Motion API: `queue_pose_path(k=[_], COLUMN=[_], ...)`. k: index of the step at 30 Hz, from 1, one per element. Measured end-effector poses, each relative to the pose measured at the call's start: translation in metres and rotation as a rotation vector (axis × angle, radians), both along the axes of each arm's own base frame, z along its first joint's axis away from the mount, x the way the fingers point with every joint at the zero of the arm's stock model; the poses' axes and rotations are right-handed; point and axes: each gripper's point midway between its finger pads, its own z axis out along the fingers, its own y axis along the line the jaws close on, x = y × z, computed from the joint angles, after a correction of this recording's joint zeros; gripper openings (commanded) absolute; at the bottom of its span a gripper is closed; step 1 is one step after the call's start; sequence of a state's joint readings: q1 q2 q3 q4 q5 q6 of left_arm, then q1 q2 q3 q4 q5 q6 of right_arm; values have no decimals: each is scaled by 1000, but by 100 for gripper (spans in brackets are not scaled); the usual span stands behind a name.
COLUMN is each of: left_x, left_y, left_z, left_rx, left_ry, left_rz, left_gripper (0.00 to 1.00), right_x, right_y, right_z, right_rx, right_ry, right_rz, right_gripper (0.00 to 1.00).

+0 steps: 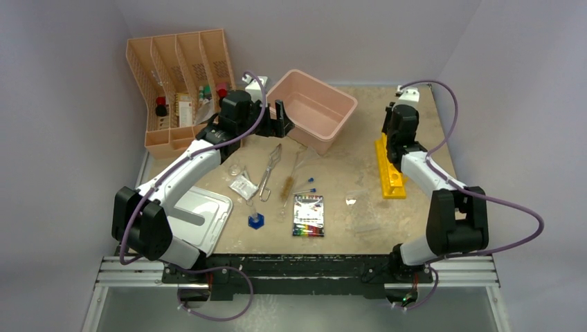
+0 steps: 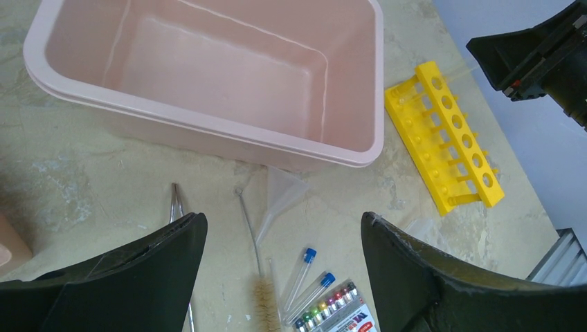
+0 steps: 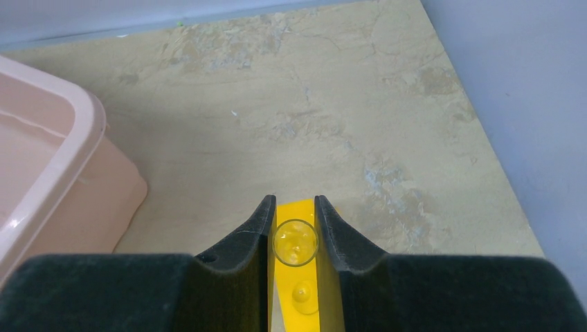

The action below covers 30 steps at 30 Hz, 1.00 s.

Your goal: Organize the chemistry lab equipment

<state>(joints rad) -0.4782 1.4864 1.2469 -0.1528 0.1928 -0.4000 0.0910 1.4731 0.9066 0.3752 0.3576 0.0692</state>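
Our right gripper [image 3: 293, 205] is clamping a glass tube [image 3: 295, 242] over the yellow rack [image 3: 327, 310]; missing a hole could crack it. Meanwhile our left gripper [image 2: 282, 220] is gaping empty.

I am recording a pink tub [image 1: 325, 87] sitting open side up at the far middle of the table [image 1: 332, 162], turned at an angle to its edges. A peach organizer [image 1: 163, 142] is standing in the far-left corner. A white tray [image 1: 211, 207] is lying flat at the near-left edge, well apart from both.
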Motion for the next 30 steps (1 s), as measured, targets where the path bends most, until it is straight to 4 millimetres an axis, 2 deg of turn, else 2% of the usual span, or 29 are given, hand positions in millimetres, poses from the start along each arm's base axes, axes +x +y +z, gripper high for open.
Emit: queue_pose_path(k=[4,9,14,18,20,23,28,30], left_x=[0,0,0,1,2,5,8,8], left_y=[0,0,1,2,3,7,15,19], left_z=[0,0,0,-1,-2,-2,4,5], left_rx=[0,1,2,7,11,19,30,33], left_ry=[0,0,0,-1,0,-4,-25,-33], left_rz=[0,1,3,14,22,45,93,111], left_gripper=[81,81,81,84,85,89,91,91], right_x=[5,7,4,-2,-2,-2,-12,-18], right_y=[-1,-1,-1,-3,-2,-2,3,8], right_z=[0,-8,-25,-27,-16,16,86,105], right_rx=[22,47,60,63,67,76,111,124], right_ry=[12,53,124,162,162,130,36,11], right_rz=[-14,-28,-41,-59,-60,-61,-34,-6], right_gripper=[26,33,56,67,70,73,67,66])
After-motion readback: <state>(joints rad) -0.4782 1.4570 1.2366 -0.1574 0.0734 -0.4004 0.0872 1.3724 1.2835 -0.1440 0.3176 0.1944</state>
